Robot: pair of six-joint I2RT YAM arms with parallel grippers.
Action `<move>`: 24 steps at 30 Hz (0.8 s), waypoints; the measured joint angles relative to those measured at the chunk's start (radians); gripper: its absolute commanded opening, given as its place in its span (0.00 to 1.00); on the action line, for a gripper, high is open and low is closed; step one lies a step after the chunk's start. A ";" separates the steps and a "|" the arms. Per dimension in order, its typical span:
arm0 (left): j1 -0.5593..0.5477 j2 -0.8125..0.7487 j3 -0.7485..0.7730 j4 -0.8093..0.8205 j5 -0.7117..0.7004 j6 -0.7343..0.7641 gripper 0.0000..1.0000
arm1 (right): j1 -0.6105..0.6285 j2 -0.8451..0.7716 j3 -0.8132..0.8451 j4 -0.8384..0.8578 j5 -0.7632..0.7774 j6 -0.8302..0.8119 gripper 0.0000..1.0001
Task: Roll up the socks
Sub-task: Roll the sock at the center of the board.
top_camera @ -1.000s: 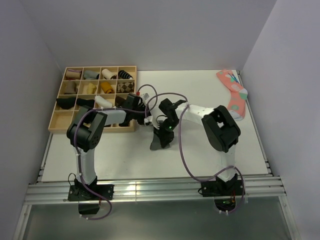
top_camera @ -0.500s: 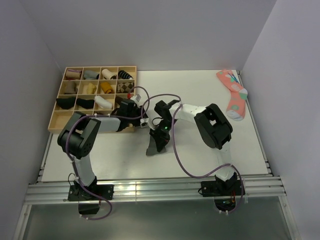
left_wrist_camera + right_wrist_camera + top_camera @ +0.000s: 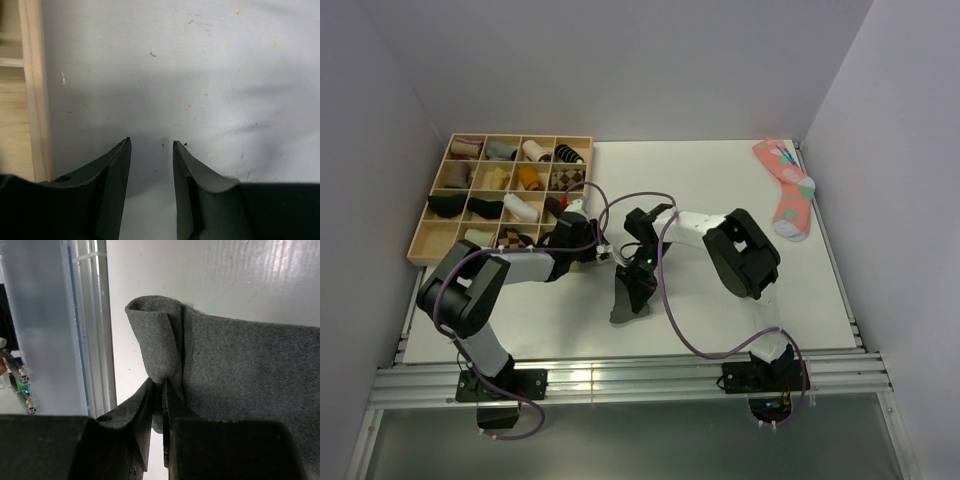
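Nearest, the socks (image 3: 626, 300) sit on the table (image 3: 734, 305) right of the wooden tray (image 3: 418, 252), nearer than its front corner. Their long axis runs near-to-far, and a purple cable (image 3: 672, 318) loops just beside them. The right gripper (image 3: 163, 386) pinches a curled fold at their near end (fingers nearly together). Farther on, the left gripper (image 3: 151, 146) hangs parted and empty over bare table beside the tray's right wall. A pink sock (image 3: 790, 190) lies well right of the tray, at the far edge.
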 measured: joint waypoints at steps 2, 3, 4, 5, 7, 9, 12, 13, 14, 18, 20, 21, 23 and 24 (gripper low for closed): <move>-0.004 -0.003 -0.004 0.000 -0.011 0.001 0.45 | -0.001 0.000 0.000 -0.008 -0.005 -0.002 0.15; -0.005 -0.003 -0.004 0.000 -0.014 0.002 0.45 | -0.002 0.002 0.000 -0.010 -0.007 -0.002 0.15; -0.006 -0.003 -0.005 0.002 -0.016 0.002 0.45 | -0.003 0.003 0.000 -0.011 -0.010 -0.002 0.15; -0.007 -0.003 -0.008 0.008 -0.017 0.002 0.45 | -0.003 0.005 0.000 -0.012 -0.014 -0.003 0.15; -0.009 -0.004 -0.016 0.026 -0.018 0.002 0.45 | -0.004 0.009 0.000 -0.015 -0.022 -0.010 0.15; -0.011 -0.006 -0.029 0.048 -0.020 0.003 0.45 | -0.005 0.011 0.000 -0.018 -0.025 -0.017 0.15; -0.017 -0.019 -0.051 0.077 -0.035 0.002 0.45 | -0.005 0.013 -0.001 -0.024 -0.034 -0.031 0.15; -0.018 -0.022 -0.058 0.086 -0.037 0.002 0.45 | -0.005 0.013 -0.001 -0.027 -0.038 -0.034 0.15; -0.018 -0.023 -0.064 0.093 -0.037 0.003 0.45 | -0.006 0.013 -0.001 -0.031 -0.042 -0.035 0.15; -0.047 -0.087 -0.145 0.110 0.058 0.011 0.46 | -0.106 0.049 -0.007 -0.011 0.020 0.127 0.15; -0.076 -0.109 -0.158 0.131 0.109 0.012 0.45 | -0.178 0.073 -0.023 -0.023 0.004 0.202 0.15; -0.087 -0.111 -0.159 0.149 0.134 0.014 0.45 | -0.208 0.074 -0.034 -0.030 0.003 0.230 0.15; -0.091 -0.111 -0.159 0.182 0.168 0.019 0.45 | -0.232 0.074 -0.043 -0.035 0.009 0.266 0.15; -0.091 -0.111 -0.161 0.198 0.180 0.023 0.45 | -0.232 0.074 -0.043 -0.034 0.010 0.278 0.15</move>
